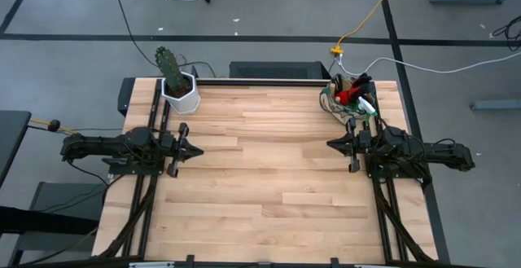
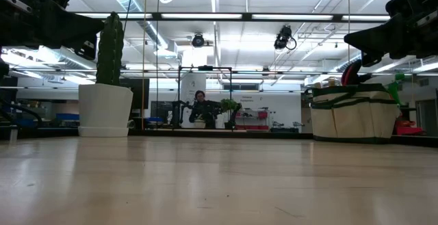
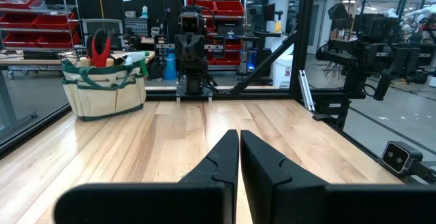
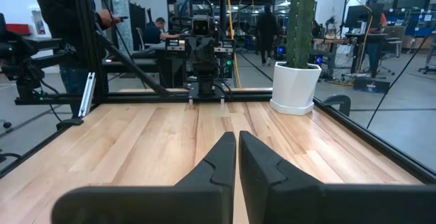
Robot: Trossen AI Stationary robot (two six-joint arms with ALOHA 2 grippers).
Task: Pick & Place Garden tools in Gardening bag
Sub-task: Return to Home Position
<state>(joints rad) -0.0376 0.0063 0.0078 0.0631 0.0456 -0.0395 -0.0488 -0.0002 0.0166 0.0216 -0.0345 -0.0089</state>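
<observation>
The tools stand packed in the gardening bag (image 1: pixel 348 97); no tool shows loose on the table (image 1: pixel 277 186), so the task looks finished. The left gripper (image 1: pixel 198 150) and right gripper (image 1: pixel 330 144) hover closed and empty.

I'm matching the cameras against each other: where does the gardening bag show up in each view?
High view: gardening bag at the table's far right corner.
Low view: at right, standing on the table.
Left wrist view: upper left.
Right wrist view: not in it.
Shared landmark: the white cactus pot, at the opposite far corner.
</observation>
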